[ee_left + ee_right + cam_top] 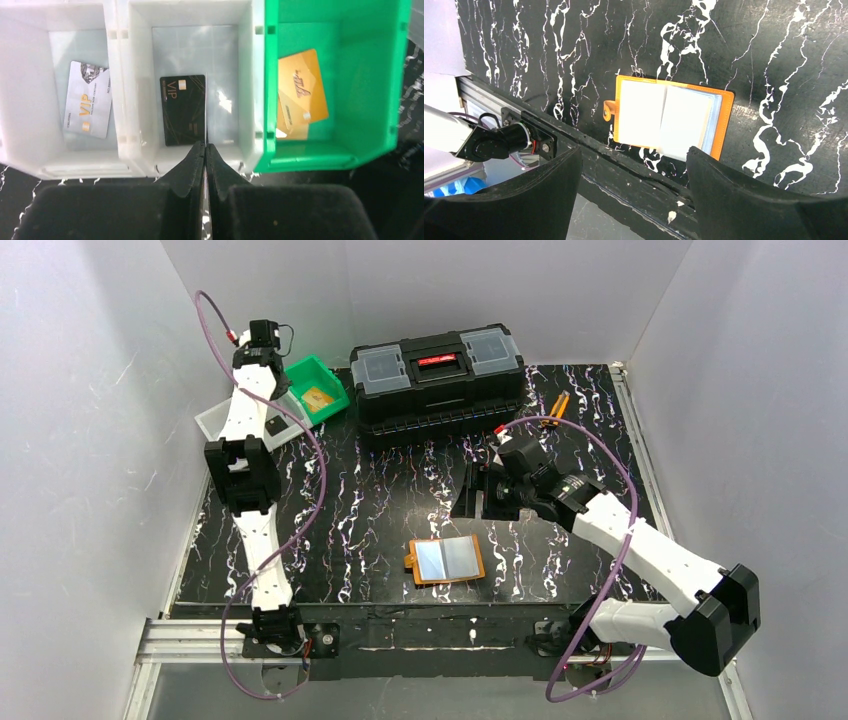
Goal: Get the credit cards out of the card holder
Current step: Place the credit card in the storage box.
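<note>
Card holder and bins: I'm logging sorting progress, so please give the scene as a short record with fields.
card holder: open, flat on the table near its front edge; pockets washed out by glare, contents unclear
left white bin: one silver card
middle white bin: one black card
green bin: gold cards, at least two overlapping
left end effector: shut, above the middle white bin's near rim
right end effector: open, above the card holder, not touching
</note>
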